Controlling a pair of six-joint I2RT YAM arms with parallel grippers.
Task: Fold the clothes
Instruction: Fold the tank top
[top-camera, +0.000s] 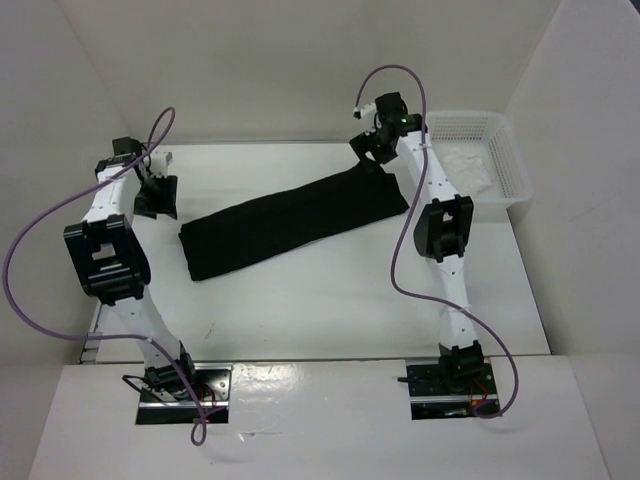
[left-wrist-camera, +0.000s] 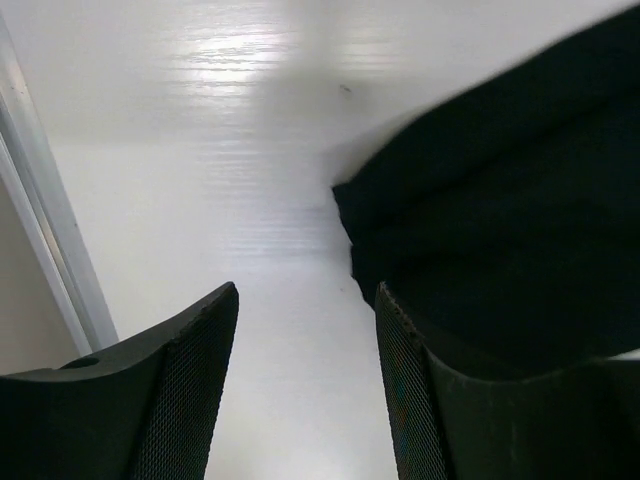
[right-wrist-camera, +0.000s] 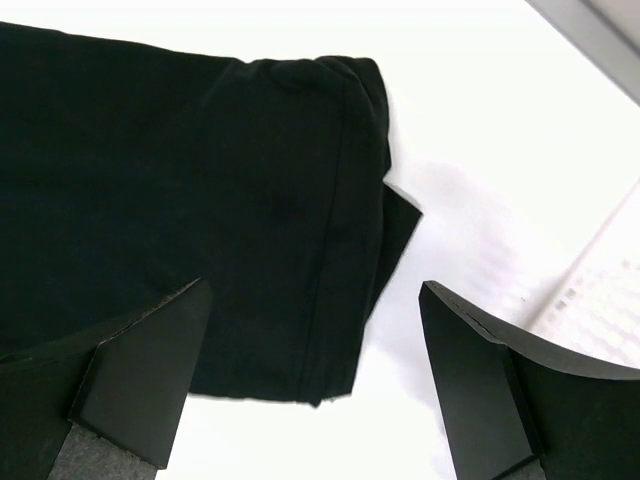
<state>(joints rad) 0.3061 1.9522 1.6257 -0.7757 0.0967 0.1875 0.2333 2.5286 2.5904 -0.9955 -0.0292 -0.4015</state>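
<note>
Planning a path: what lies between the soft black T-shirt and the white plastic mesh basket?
Bare white table under my right arm, clearest in the right wrist view.

On my left wrist view the black T-shirt (left-wrist-camera: 500, 220) runs off the right edge and passes behind one finger (left-wrist-camera: 450, 400) of the left pincer (left-wrist-camera: 305, 295). My right wrist view crops it at the left, and the mesh basket (right-wrist-camera: 600, 300) is a blurred sliver. From above, the right arm (top-camera: 425, 175) covers its far corner.
</note>
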